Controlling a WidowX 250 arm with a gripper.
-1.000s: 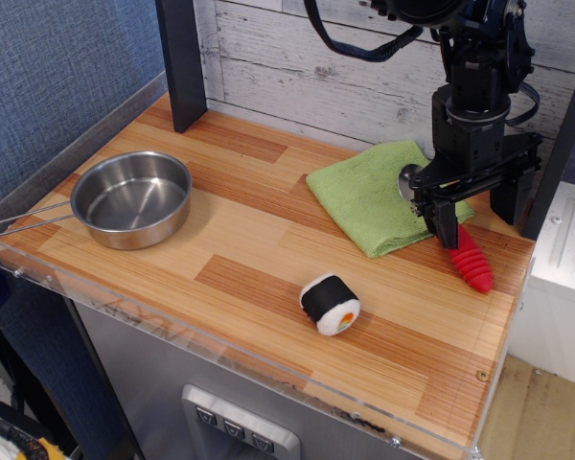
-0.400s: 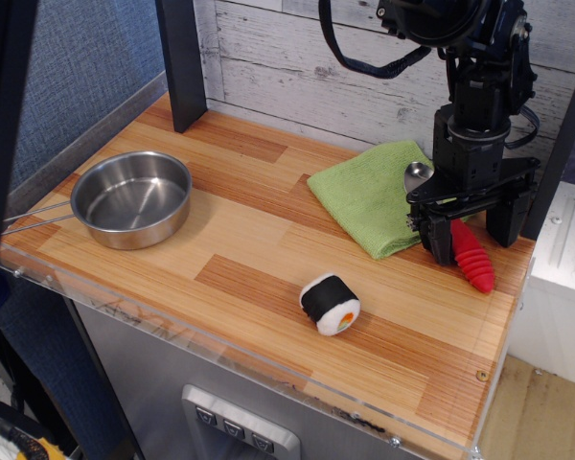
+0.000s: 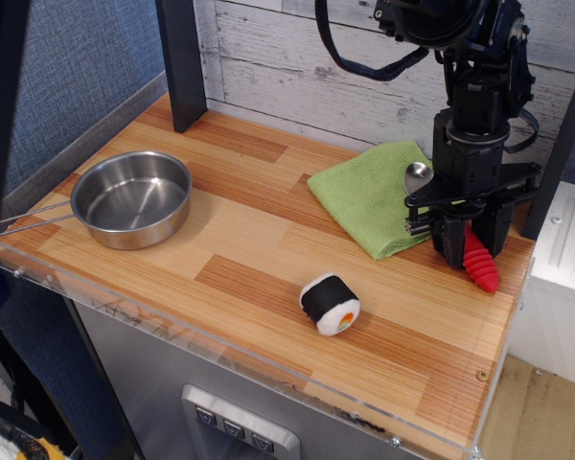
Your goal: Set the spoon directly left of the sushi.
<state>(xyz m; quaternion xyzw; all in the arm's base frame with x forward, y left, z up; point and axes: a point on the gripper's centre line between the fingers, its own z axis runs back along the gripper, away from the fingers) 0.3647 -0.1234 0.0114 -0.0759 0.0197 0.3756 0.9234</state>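
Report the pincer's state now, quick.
Pincer: down over the spoon at the edge of the green cloth; it has closed on the red handle.

The tool [image 3: 470, 244] covers the middle of the spoon [image 3: 480, 268]; its jaws press the handle. The arm is cut off at twelve o'clock. The pan [image 3: 132, 198] handle's tip runs off at nine o'clock.

Pan [image 3: 131, 198] sits at left of the tabletop [image 3: 259, 240]; sushi [image 3: 330, 304] lower centre; cloth [image 3: 379, 195] upper right, spoon [image 3: 460, 230] at its right edge.
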